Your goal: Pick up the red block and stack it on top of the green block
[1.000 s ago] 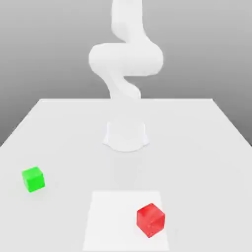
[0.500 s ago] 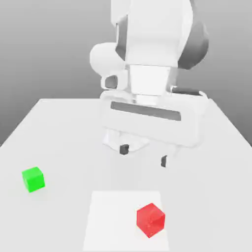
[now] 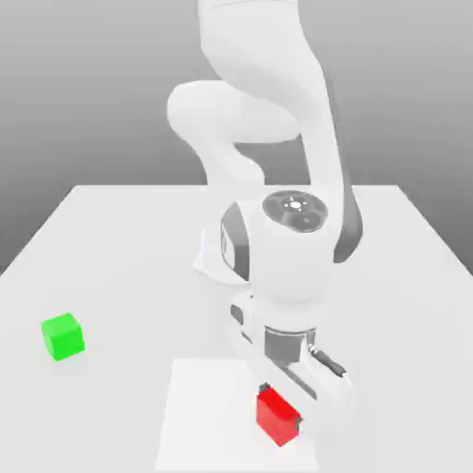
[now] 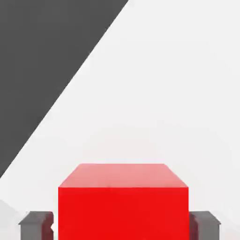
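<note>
Red block point(image 3: 277, 418) between the two fingers of the gripper point(image 3: 282, 406), which points down over the worktop point(image 3: 120, 277); on a clock face laid over the exterior view, both sit between 5 and 6 o'clock. The fingers are apart, one on each side of the block: in the hand view one lies right against its face, while a thin sliver of space separates the other from it. Beneath is a flat white square point(image 3: 208, 416) at 6 o'clock, with the block over its 4 o'clock part. The white robot arm point(image 3: 291, 249) reaches down from 12 o'clock. Well apart from them, at 8 o'clock, the bright green block point(image 3: 63, 337) rests alone on the worktop
</note>
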